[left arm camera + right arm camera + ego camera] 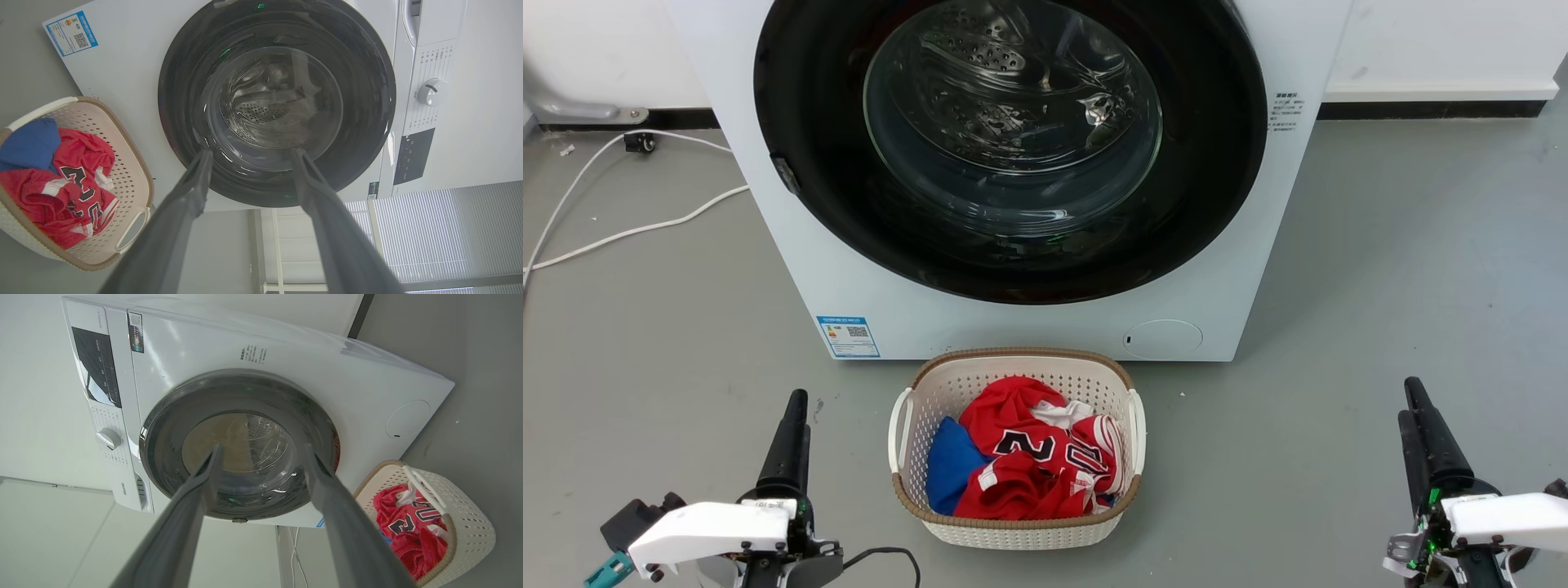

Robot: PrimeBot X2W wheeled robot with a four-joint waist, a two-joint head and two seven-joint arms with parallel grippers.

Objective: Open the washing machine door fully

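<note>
The washing machine door (1201, 163) is a big glossy black round with a clear glass bowl at its centre. It lies flush against the white machine front, shut. A small grey tab (786, 174) sits on its left rim. My left gripper (796, 400) is low at the left and my right gripper (1409, 400) low at the right, both well short of the machine. In the left wrist view the left gripper (251, 153) points at the door (367, 102), fingers apart and empty. In the right wrist view the right gripper (262, 447) is likewise open before the door (163, 437).
A white laundry basket (907, 425) with a red jersey and a blue cloth stands on the grey floor right in front of the machine, between my arms. A white cable (645, 229) trails on the floor at the left. A small round white flap (1164, 337) is low on the machine.
</note>
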